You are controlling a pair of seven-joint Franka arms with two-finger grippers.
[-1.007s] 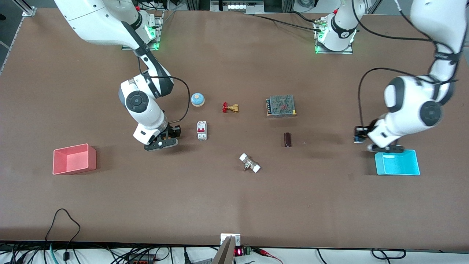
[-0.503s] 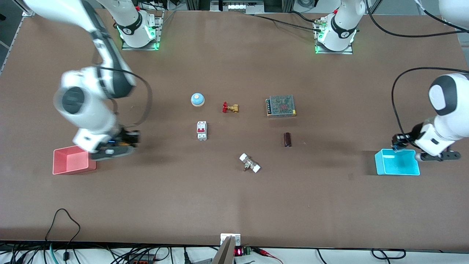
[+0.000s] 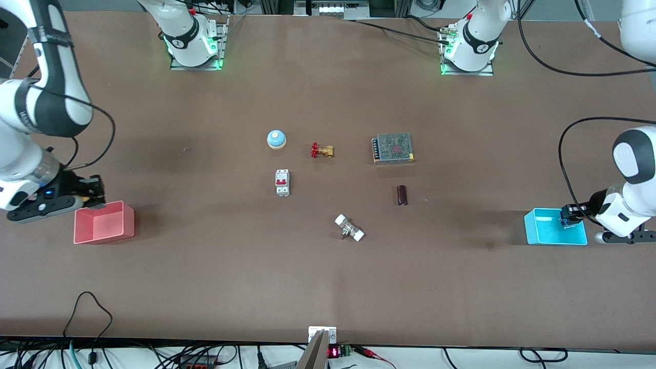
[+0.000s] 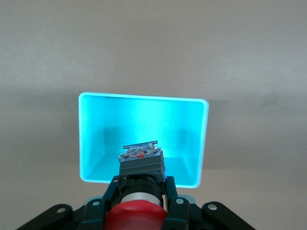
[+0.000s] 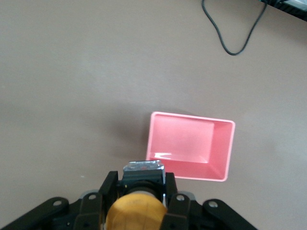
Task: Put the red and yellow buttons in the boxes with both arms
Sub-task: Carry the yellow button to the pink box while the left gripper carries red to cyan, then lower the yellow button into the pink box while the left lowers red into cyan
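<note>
My left gripper (image 4: 140, 181) is shut on the red button (image 4: 136, 218), whose dark body points toward the cyan box (image 4: 144, 115). In the front view the left gripper (image 3: 569, 215) hangs over the cyan box (image 3: 543, 233), at the box's wall toward the left arm's end of the table. My right gripper (image 5: 142, 182) is shut on the yellow button (image 5: 136, 213). The pink box (image 5: 189, 143) lies just ahead of it. In the front view the right gripper (image 3: 94, 197) is over the corner of the pink box (image 3: 102, 225) that lies farthest from the front camera.
Mid-table stand a blue bell (image 3: 276, 139), a white breaker with a red switch (image 3: 282, 182), a red-handled brass valve (image 3: 322, 150), a mesh-topped power supply (image 3: 393, 147), a dark cylinder (image 3: 402, 195) and a white-ended fitting (image 3: 349, 228).
Both arms swung outward with their buttons. The right gripper went from mid-table to the pink box's corner. The left gripper moved across the cyan box toward the table's end.
</note>
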